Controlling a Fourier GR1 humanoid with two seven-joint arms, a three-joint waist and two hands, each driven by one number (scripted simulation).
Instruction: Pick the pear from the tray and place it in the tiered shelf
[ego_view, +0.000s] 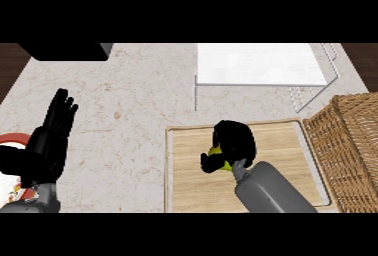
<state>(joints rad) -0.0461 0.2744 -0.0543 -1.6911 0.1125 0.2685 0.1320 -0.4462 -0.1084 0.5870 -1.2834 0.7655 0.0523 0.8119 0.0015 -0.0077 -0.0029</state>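
A wooden tray (280, 145) lies on the counter at the lower middle. Over its middle my right hand (235, 142) is curled round the yellow-green pear (215, 151), of which only a small patch shows under the fingers. The tiered shelf (258, 65), a white plate in a thin wire frame, stands at the far side just above the tray. At the left edge my left hand (52, 135) rests open with its fingers pointing up, far from the tray.
A wicker basket (353, 145) stands against the tray's right side. A black block (66, 51) sits at the far left corner. A red and white object (15, 145) shows partly behind my left hand.
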